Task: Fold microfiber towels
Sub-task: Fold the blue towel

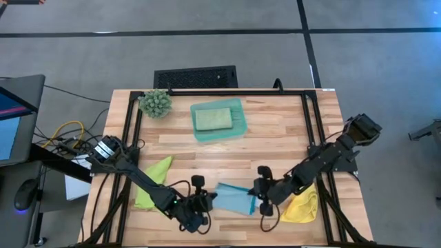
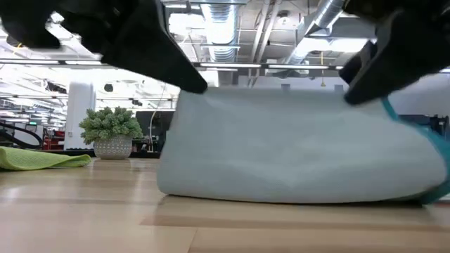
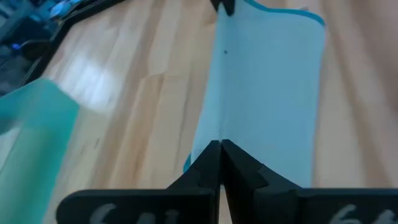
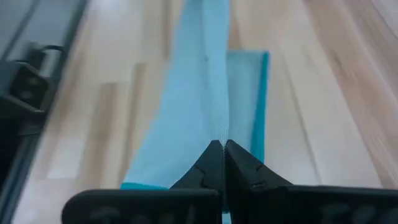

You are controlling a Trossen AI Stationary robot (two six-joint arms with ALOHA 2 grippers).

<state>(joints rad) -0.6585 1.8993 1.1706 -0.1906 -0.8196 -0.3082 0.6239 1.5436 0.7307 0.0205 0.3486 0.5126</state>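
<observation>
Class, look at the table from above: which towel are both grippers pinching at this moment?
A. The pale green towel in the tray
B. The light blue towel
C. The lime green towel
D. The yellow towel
B: the left gripper and right gripper each pinch an end of the light blue towel, with fingers closed on its edge in both wrist views.

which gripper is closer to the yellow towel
Right. The right gripper pinches the light blue towel just beside the yellow towel, which lies under that arm. The left gripper holds the blue towel's opposite edge, farther away.
</observation>
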